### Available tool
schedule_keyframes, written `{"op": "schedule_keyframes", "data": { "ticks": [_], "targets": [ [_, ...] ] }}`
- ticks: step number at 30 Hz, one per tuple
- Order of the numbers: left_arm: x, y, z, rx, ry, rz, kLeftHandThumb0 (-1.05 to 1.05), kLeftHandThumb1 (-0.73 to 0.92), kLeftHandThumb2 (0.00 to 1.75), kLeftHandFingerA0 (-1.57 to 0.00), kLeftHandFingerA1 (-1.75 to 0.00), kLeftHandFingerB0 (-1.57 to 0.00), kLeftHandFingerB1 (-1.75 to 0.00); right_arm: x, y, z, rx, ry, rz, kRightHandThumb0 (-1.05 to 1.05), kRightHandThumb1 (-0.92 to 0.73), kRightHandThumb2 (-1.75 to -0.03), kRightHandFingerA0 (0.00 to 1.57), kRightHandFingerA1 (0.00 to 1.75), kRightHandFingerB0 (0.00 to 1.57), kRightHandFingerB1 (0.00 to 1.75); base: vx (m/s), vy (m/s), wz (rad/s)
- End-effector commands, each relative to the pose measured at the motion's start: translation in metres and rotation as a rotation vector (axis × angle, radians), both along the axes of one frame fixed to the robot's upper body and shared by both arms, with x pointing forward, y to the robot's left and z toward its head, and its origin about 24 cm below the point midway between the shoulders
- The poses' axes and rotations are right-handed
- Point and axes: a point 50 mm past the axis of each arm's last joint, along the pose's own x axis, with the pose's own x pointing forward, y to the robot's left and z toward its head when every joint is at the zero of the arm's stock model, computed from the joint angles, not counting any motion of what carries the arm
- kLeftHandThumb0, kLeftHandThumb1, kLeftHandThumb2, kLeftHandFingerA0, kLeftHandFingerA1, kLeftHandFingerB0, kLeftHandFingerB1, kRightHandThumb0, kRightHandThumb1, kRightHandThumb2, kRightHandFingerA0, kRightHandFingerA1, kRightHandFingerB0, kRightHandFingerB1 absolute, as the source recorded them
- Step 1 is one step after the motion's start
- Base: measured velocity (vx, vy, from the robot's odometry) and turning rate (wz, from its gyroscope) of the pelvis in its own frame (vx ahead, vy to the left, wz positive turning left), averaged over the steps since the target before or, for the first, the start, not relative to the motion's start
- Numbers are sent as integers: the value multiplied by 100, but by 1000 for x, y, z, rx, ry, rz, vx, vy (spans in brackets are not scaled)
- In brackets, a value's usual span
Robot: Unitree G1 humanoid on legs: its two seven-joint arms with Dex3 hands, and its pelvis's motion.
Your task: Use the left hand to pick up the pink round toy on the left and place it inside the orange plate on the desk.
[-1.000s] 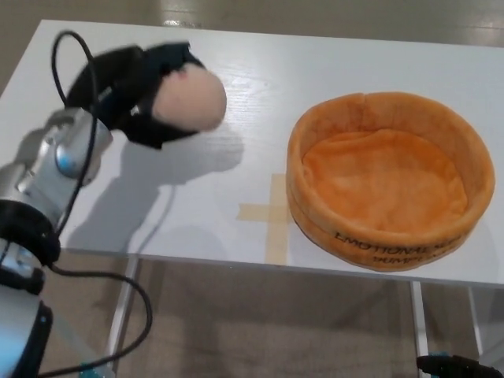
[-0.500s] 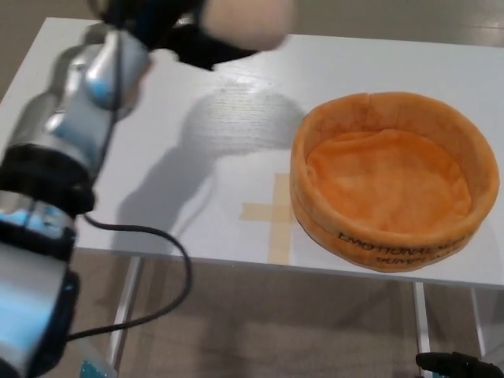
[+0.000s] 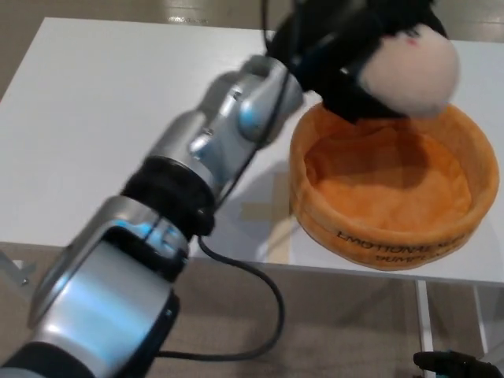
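My left hand (image 3: 346,47) is shut on the pink round toy (image 3: 416,69), holding it in the air above the far side of the orange plate (image 3: 378,236). The toy is pale pink and soft-looking, with black fingers wrapped around its left side. The plate is a round, soft, high-walled orange dish with dark lettering on its front wall, standing on the white desk (image 3: 102,134) at the right. My silver left arm (image 3: 197,157) stretches diagonally from the lower left across the desk. A black tip at the bottom right (image 3: 457,364) may be my right hand; its state is unreadable.
A tan tape cross (image 3: 272,213) is stuck to the desk just left of the plate, partly under my arm. A black cable (image 3: 260,295) hangs from the arm below the desk's front edge. Metal desk legs show beneath.
My left arm has swung to the right with the pink toy, from above the desk's far middle to over the orange plate. The plate has not moved.
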Motion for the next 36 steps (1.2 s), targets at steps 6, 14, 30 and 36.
{"op": "schedule_keyframes", "data": {
  "ticks": [6, 14, 30, 36],
  "targets": [
    [10, -4, -31, 309, 105, 110, -80, 44, 86, 0, 0, 0, -6, -4, 1, -3, 5, 12, -4, -32, -56, -56, 80, 66, 73, 51, 0, 0, 0],
    [14, -1, -30, 347, 145, 151, -92, 50, 95, 0, 0, 0, 0, -4, 3, -3, 7, 14, 2, -32, -56, -56, 79, 65, 73, 51, 0, 0, 0],
    [8, -2, -1, 289, 93, 110, -103, 58, 67, 0, 0, 0, -2, -5, 4, -4, 21, 9, 0, -28, -54, -56, 77, 64, 76, 53, 0, 0, 0],
    [-2, 13, 14, 196, 63, 39, -94, 50, 65, 0, 0, 0, -13, -7, 2, -5, 11, 19, -1, -29, -54, -56, 79, 67, 76, 52, 0, 0, 0]
  ]
}}
